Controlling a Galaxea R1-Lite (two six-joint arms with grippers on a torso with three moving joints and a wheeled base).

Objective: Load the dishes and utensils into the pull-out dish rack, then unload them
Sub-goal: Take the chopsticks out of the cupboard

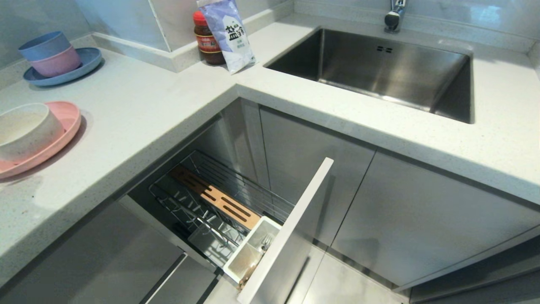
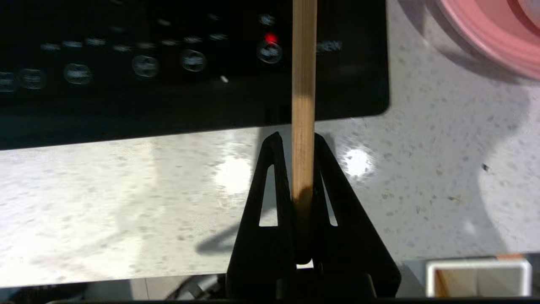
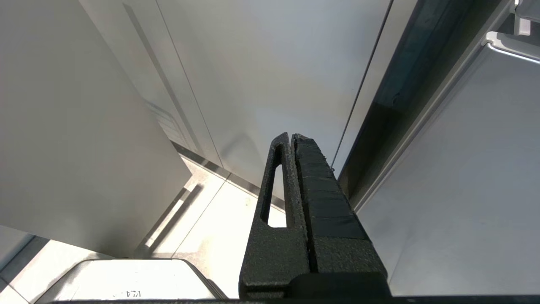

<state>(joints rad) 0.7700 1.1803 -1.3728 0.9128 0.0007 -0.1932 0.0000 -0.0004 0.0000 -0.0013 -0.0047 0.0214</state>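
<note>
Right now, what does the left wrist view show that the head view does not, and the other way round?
Only the left wrist view shows the left gripper, shut on a light wooden chopstick above the counter, and a black glass cooktop. Only the head view shows the chrome wire pull-out dish rack with its slotted wood strip, a silver fork in the cutlery cup, the steel sink, and the stacked blue and pink bowls. Both show the speckled white countertop, the flat pink plate and the white rectangular cutlery cup.
</note>
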